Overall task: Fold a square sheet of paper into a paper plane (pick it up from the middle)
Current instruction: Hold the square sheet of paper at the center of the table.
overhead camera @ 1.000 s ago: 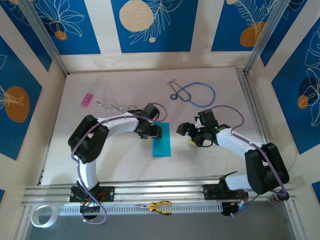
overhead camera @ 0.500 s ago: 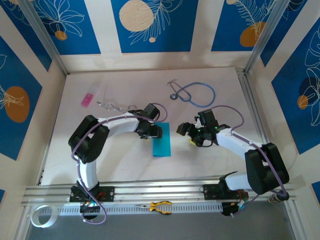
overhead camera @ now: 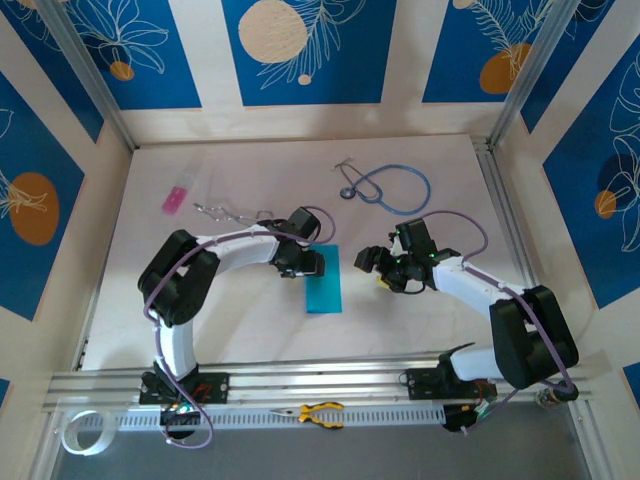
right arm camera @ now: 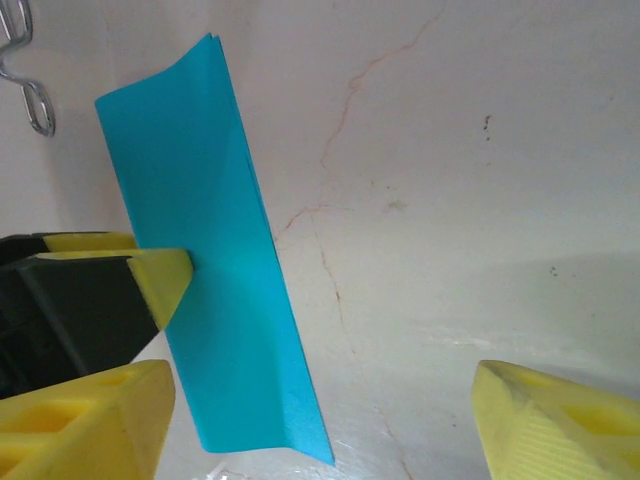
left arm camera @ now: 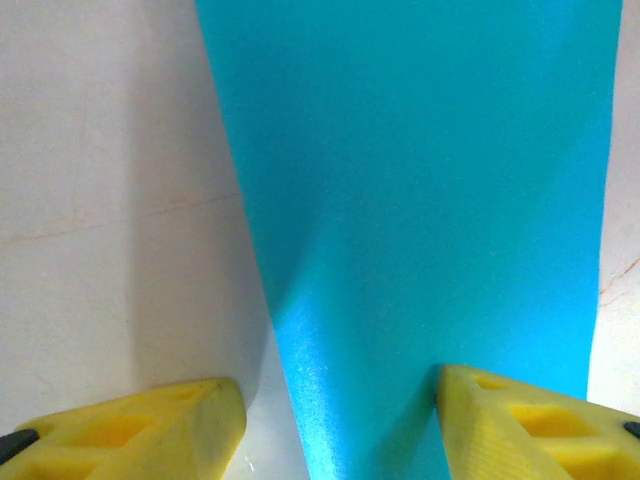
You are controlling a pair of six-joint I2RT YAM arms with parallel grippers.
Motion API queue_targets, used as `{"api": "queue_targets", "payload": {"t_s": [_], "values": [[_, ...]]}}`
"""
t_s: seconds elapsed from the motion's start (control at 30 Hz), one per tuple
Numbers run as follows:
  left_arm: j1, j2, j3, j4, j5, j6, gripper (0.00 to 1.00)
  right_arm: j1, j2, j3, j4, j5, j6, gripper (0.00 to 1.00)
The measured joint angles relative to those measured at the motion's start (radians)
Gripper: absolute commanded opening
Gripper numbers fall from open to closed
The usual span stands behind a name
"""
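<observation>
Now: half-fold lies flat, left jaws rest on it, right jaws wait beside

Apparently the work is at the early half-fold. The square sheet of paper (overhead camera: 325,290) lies near the middle of the table (overhead camera: 240,320) as a narrow doubled rectangle, with its long side running from 12 to 6 o'clock. In the right wrist view its far end curls up a little, so I judge the crease is not yet pressed sharp.

The left gripper (overhead camera: 308,263) sits low over the sheet's 11 o'clock corner, and its forearm comes in from 9 o'clock with the elbow bent. Its jaws are spread. In the left wrist view one yellow fingertip (left arm camera: 150,425) is over the bare table and the other (left arm camera: 530,420) is over the paper, with the sheet's long edge between them. It pinches nothing and seems only to keep the sheet down.

The right gripper (overhead camera: 368,262) stands at 3 o'clock of the sheet, just beside it and not touching. Its forearm reaches in from 4 o'clock, and its jaws are wide apart and empty.

Next, I think, the crease must be flattened, or the sheet unfolded for the nose corners. This calls for the right gripper to meet the free long edge at a low angle, because thin paper slides and buckles easily when only one corner is kept down.
</observation>
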Motion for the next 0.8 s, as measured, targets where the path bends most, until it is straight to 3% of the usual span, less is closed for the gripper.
{"api": "queue_targets", "payload": {"t_s": [0.8], "values": [[-0.007, 0.013, 0.021, -0.023, -0.006, 0.013, 0.61, 0.005, 0.024, -0.001, 0.033, -0.027, 0.002, 0.73]]}}
